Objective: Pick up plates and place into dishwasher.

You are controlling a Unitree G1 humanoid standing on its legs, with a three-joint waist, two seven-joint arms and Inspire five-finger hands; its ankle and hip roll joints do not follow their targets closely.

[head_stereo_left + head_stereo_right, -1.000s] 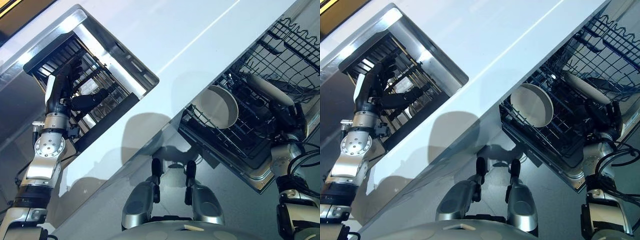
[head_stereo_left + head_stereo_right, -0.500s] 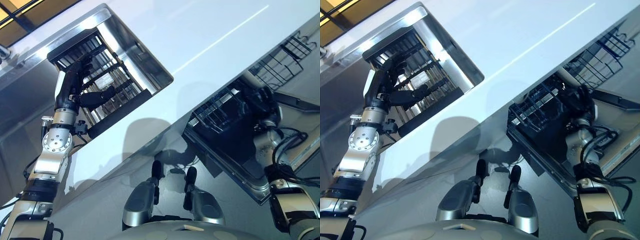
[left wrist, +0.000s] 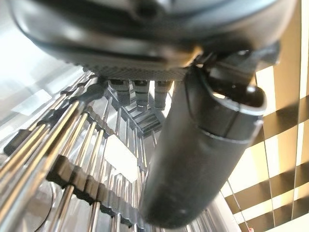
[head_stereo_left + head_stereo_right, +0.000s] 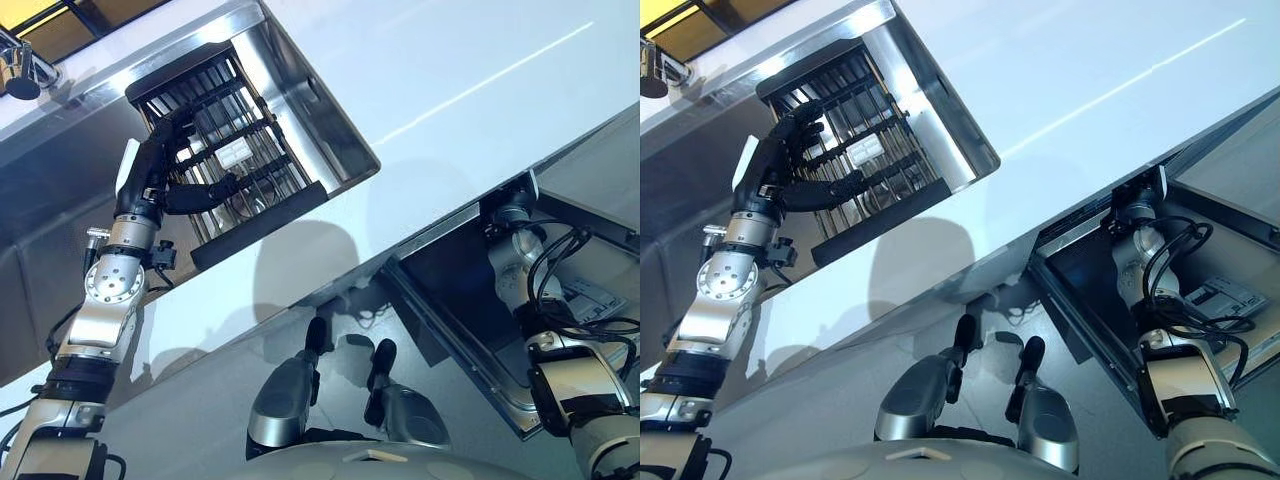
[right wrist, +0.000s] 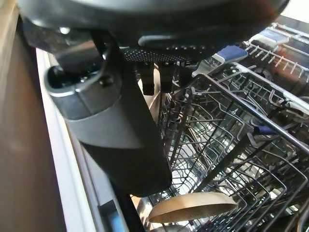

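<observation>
Since a second ago the dishwasher rack (image 5: 231, 140) and its plate (image 5: 193, 207) have slid under the counter (image 4: 480, 60) with the open-fingered right hand (image 5: 116, 130); next, that hand must draw back out, while the open left hand (image 4: 165, 170) stays over the sink's drying rack (image 4: 225, 140) at ten o'clock.

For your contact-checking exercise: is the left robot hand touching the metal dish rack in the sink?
Cannot tell. In the left eye view the left robot hand overlaps the dish rack, but no view plainly shows contact or a gap.

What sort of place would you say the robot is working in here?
Most likely a kitchen: a steel sink holding a drying rack set in a white counter, and a dishwasher rack with a plate.
</observation>
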